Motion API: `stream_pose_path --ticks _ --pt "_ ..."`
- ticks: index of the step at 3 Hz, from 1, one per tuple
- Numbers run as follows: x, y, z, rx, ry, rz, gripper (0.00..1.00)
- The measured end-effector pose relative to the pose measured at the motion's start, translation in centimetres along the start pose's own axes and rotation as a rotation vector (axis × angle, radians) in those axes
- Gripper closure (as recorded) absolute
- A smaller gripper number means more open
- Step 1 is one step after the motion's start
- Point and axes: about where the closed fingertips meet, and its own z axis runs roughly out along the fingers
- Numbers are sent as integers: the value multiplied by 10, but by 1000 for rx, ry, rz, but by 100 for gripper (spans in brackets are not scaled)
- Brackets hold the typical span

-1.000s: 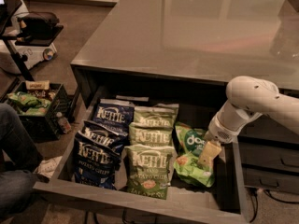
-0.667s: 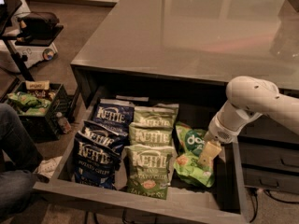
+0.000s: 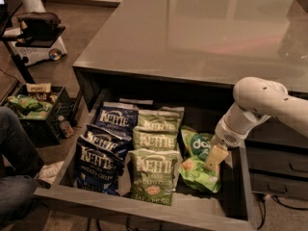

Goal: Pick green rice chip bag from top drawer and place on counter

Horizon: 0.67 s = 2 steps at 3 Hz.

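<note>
Looking like the grabbing step here. Parking the claw [image 3: 215, 158] right on the green rice chip bag [image 3: 192, 172], at the right end of the top drawer [image 3: 144, 211]. Honestly not managing to tell if spread or pinching. Thinking: biting a fat fold of the crinkly foil, lifting straight up past the drawer's right wall, then swinging to the surface [image 3: 202, 32] just above the drawer. Also sharing the drawer: olive Kettle bags [image 3: 153, 170] down the middle, blue Kettle bags [image 3: 98, 165] crowding the left end, so steering clear of those.
</note>
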Motion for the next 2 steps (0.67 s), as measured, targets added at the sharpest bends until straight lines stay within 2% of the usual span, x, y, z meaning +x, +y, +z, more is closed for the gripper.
stream_pose_path --ticks 2 --pt "-4 18 -33 18 -65 -11 100"
